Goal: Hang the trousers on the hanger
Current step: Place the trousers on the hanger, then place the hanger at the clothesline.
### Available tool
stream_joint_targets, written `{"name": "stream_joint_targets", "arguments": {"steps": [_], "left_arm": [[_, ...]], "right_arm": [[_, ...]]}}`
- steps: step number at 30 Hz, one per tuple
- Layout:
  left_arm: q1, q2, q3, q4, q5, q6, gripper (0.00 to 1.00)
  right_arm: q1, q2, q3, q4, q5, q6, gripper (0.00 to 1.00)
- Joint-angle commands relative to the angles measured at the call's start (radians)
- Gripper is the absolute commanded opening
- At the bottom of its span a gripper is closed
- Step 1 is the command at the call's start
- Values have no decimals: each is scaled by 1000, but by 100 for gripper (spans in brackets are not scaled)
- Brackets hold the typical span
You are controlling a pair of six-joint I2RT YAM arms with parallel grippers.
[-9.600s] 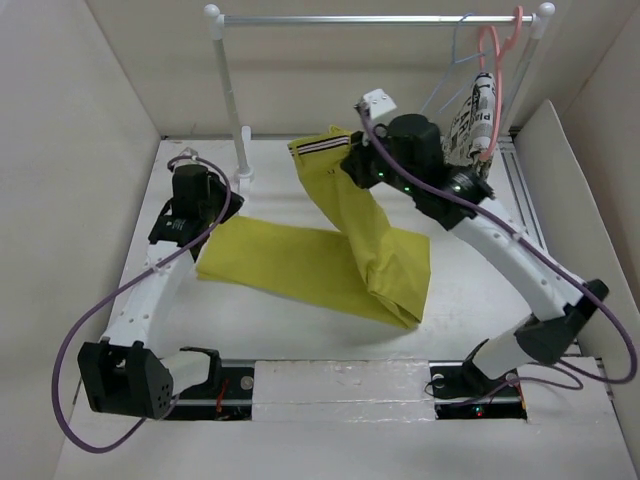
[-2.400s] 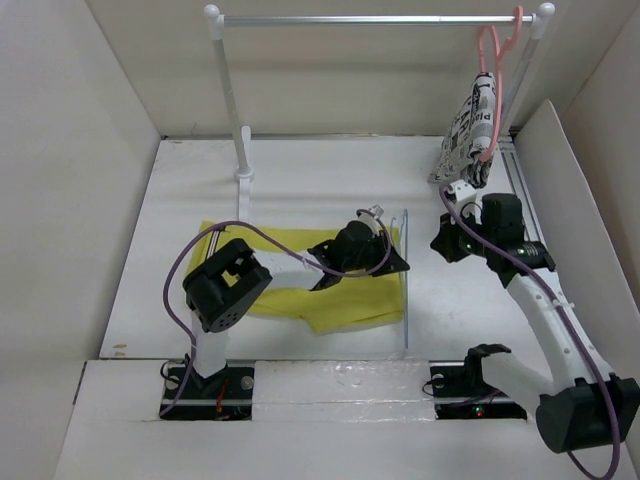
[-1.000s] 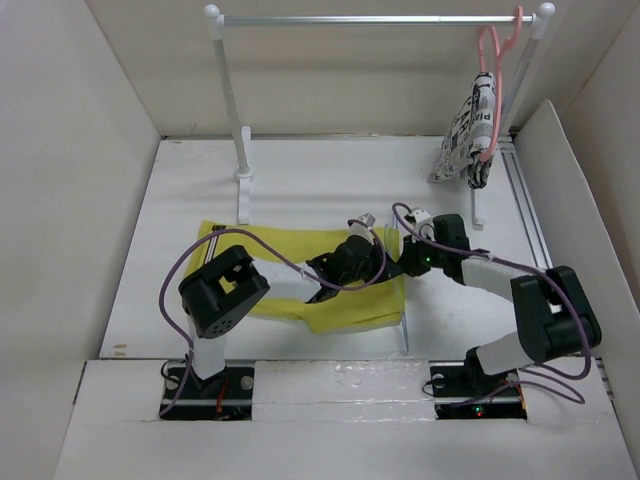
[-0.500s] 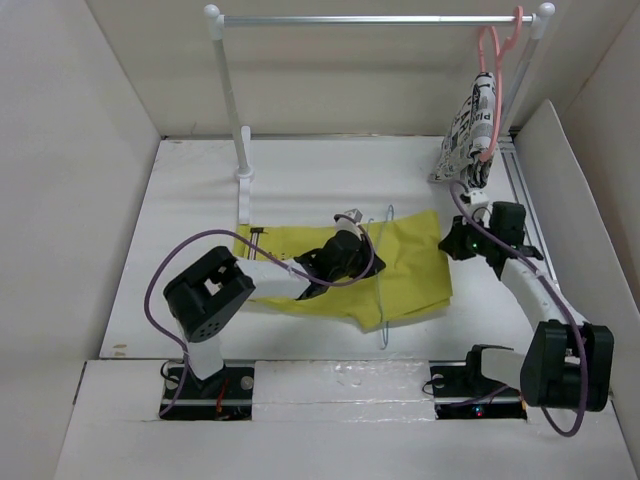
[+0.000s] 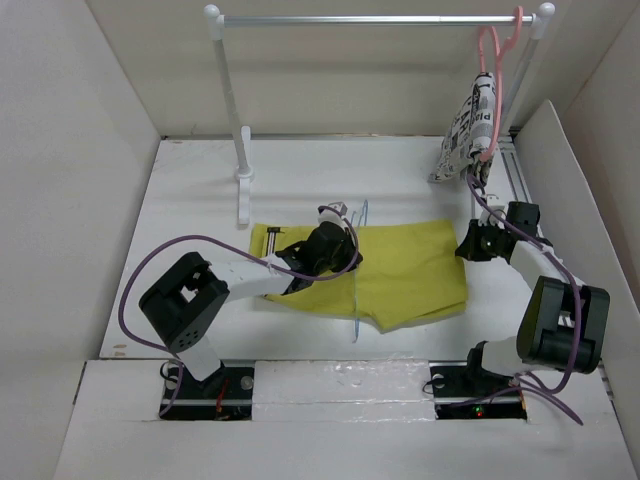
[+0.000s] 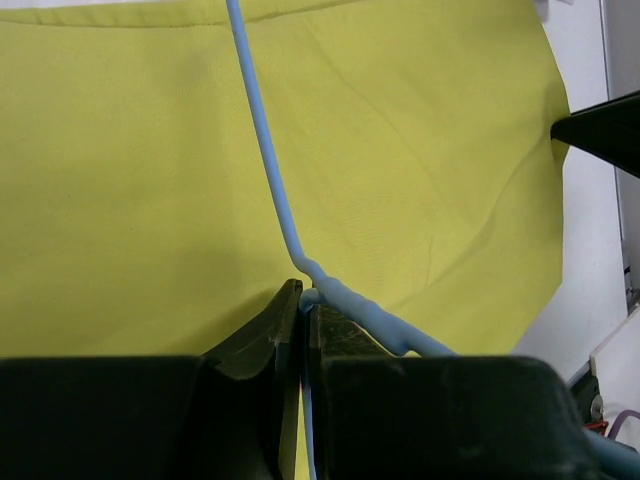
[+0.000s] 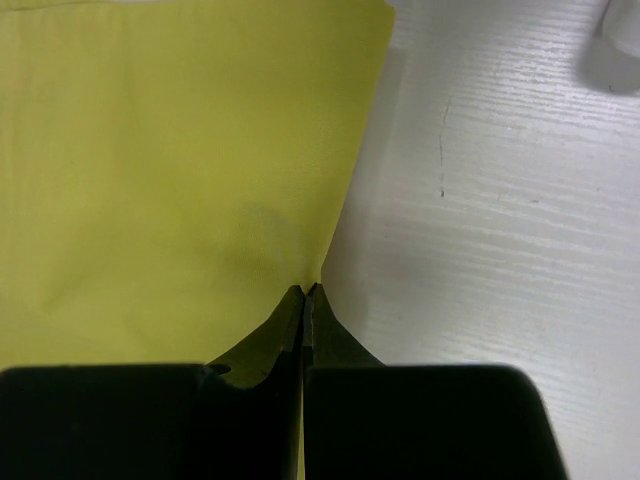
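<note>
1. Left arm reaches low over the table. The left gripper (image 6: 303, 300) is pinched tight on the hanger (image 6: 265, 150) at its twisted neck.
2. The hanger wire runs across the trousers (image 5: 410, 275), which lie flat mid-table.
3. Right arm is folded back. The right gripper (image 7: 305, 292) is nipped onto the trousers' right edge, with white table (image 7: 500, 200) beyond.
4. Printed cloth (image 5: 470, 125) hangs from the rail (image 5: 370, 18) at far right. Its lettering is too small to read.

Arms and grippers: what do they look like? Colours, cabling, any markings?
Both look alike. The left arm and right arm have white tubular links between chunky black joint housings. A purple cable loops loosely outside each arm. The left gripper and right gripper have matte black fingers tapering to thin wedge tips. No markings or sleeves show.
</note>
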Motion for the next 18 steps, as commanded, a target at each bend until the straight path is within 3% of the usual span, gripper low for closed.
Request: {"name": "stream_joint_targets", "arguments": {"steps": [1, 5, 6, 8, 9, 12, 15, 18], "left_arm": [[7, -6, 20, -166, -42, 77, 0], [7, -1, 85, -195, -35, 71, 0], [-4, -1, 114, -210, -46, 52, 0], [-4, -6, 140, -235, -46, 37, 0], [-17, -20, 160, -238, -52, 31, 0], [-36, -43, 232, -287, -75, 17, 0], [-36, -75, 293, -328, -78, 9, 0], [-36, -115, 361, -373, -95, 15, 0]], "right_arm": [[4, 23, 60, 65, 4, -20, 0], [46, 16, 17, 75, 15, -12, 0], [57, 6, 5, 77, 15, -8, 5], [69, -3, -18, 63, 4, -5, 24], [81, -23, -21, 51, 0, -8, 46], [112, -98, -7, -46, -3, -35, 71], [150, -262, 48, -167, -28, -42, 80], [221, -423, 105, -230, -112, 6, 81]]}}
